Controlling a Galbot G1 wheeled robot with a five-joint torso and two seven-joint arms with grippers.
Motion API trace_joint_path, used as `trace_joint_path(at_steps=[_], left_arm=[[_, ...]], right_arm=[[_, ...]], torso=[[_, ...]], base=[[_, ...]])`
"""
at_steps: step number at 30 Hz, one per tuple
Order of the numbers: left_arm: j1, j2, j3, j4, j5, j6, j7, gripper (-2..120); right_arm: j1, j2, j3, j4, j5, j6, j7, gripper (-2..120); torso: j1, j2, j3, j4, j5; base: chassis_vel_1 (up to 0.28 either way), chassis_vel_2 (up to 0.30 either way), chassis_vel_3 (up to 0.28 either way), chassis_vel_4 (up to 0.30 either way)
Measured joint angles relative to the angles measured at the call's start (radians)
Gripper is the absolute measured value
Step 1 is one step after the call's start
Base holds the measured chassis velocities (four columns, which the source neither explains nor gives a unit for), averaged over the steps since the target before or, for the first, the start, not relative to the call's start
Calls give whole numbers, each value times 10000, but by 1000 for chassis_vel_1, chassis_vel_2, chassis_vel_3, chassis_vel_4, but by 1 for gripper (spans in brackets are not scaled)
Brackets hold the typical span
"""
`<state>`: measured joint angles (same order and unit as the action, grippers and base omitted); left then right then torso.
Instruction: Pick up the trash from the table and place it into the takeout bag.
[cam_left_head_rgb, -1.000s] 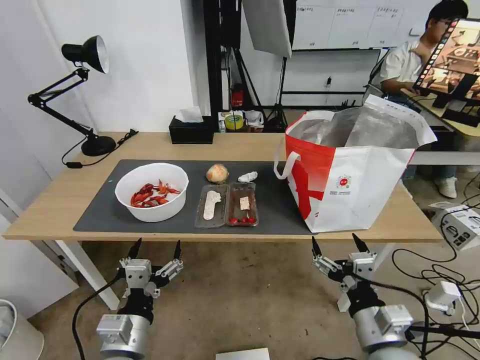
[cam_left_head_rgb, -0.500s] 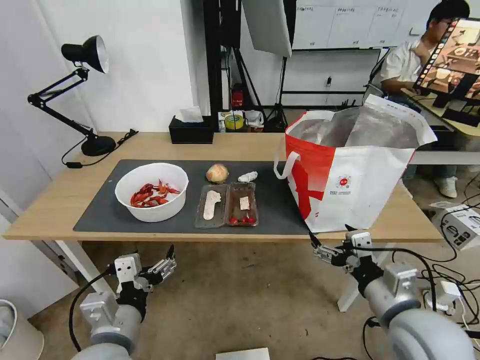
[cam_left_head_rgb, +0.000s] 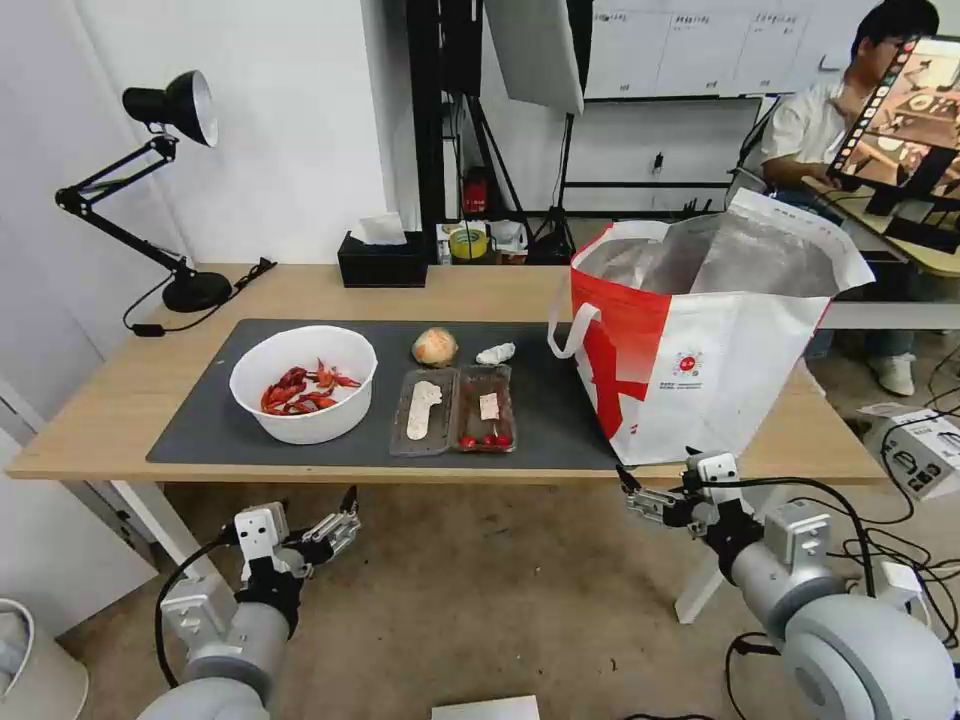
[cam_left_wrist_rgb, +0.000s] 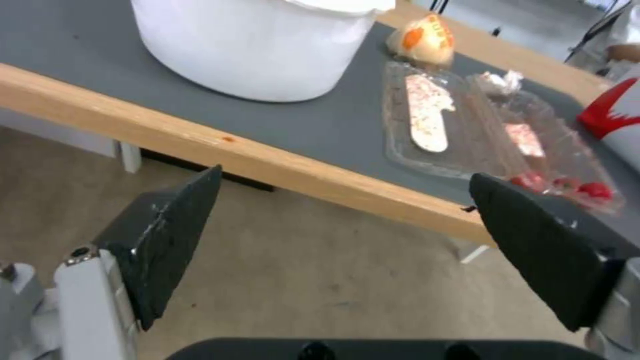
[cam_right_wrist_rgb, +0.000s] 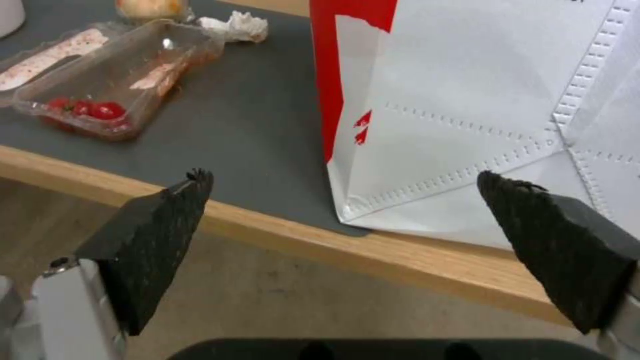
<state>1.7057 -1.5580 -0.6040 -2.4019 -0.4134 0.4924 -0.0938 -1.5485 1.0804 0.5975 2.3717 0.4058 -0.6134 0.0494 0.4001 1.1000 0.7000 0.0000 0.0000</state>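
Head view has the whole spread: a long light-wood table (cam_left_head_rgb: 120, 420) with a dark grey mat (cam_left_head_rgb: 200, 425), and on that mat a white bowl (cam_left_head_rgb: 303, 384) of red crayfish shells toward the robot's left. Just right of it lies a clear clamshell tray (cam_left_head_rgb: 453, 410), opened flat, a pale scrap in one half and little red bits in the other. Behind the tray sit a round orange-beige lump (cam_left_head_rgb: 434, 347) and a crumpled white tissue (cam_left_head_rgb: 496, 353), close together but apart. The takeout bag (cam_left_head_rgb: 720, 360) stands upright at the table's right end, mouth open, silver foil lining showing, one white loop handle hanging on its left side, small red logo on the front. A black tissue box (cam_left_head_rgb: 382, 262) and a black desk lamp (cam_left_head_rgb: 165, 180) stand at the back of the table. Down low, the left gripper (cam_left_head_rgb: 305, 520) hangs below the table's front edge, in front of the bowl; the left wrist view shows its black fingers (cam_left_wrist_rgb: 167, 240) spread wide with nothing between them. The right gripper (cam_left_head_rgb: 665, 485) sits just under the front edge by the bag's near corner; the right wrist view shows its fingers (cam_right_wrist_rgb: 150, 235) equally wide apart, empty, looking at the bag's lower corner on the mat.
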Motion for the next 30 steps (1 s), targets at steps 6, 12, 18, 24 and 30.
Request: trace_joint_path(at_steps=[6, 12, 18, 24, 30], left_arm=[[-434, -69, 175, 178, -1298, 20, -636, 100], [-958, -294, 335, 446, -2583, 136, -1665, 100], [-1454, -361, 614, 396, -5528, 280, -3420, 100], [-1796, -356, 685, 34, -8181, 280, -4492, 100], [-2073, -354, 947, 215, -9031, -38, -4963, 100]], right_arm=[[-22, -51, 0, 68, 22, 29, 3, 100], [-25, -126, 0, 82, 27, 29, 94, 100], [-218, 56, -1, 107, 5, 37, 121, 100], [-280, 163, -21, 110, -9, 42, 203, 100], [-329, 186, -4, 112, -11, 46, 209, 100]], torso=[[-1, 0, 0, 0, 0], [-1, 0, 1, 0, 0], [-2, 1, 0, -1, 0], [-2, 0, 0, 0, 1], [-1, 0, 0, 0, 0]], base=[[0, 0, 0, 0], [0, 0, 0, 0], [0, 0, 0, 0], [0, 0, 0, 0], [0, 0, 0, 0]])
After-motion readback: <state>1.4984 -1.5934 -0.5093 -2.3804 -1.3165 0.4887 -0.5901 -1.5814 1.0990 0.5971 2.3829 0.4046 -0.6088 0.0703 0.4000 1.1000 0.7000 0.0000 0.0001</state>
